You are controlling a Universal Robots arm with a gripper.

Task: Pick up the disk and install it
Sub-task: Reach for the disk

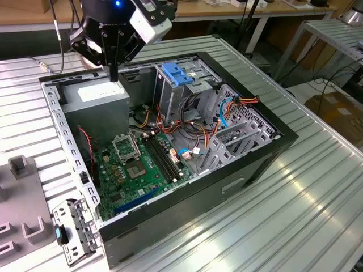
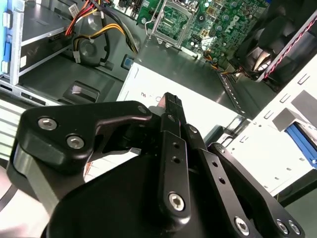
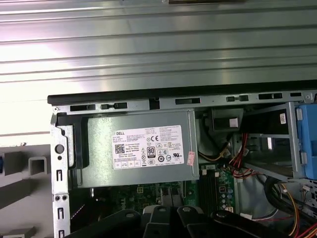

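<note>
the gripper (image 1: 113, 75) hangs with jaws closed together, gripping nothing, just above the grey power supply (image 3: 96, 158), whose white sticker (image 3: 147, 148) bears a barcode and small symbols. beyond lie the motherboard (image 1: 139, 164) and a blue bracket (image 1: 176, 73) atop the drive cage (image 1: 170, 97). a blue strip (image 2: 300, 142) sits outside the case wall (image 2: 257, 144); whether it is the disk i cannot tell.

We saw a ribbed metal table (image 1: 283, 221) carrying an open computer case (image 1: 238, 181), which lay on its side near the middle of the surface. Toward the exterior view's left, a grey moulded fixture (image 1: 22, 192) rested on the table. Just beside the case's near corner lay a small metal bracket (image 1: 74, 229) with a blue clip.
</note>
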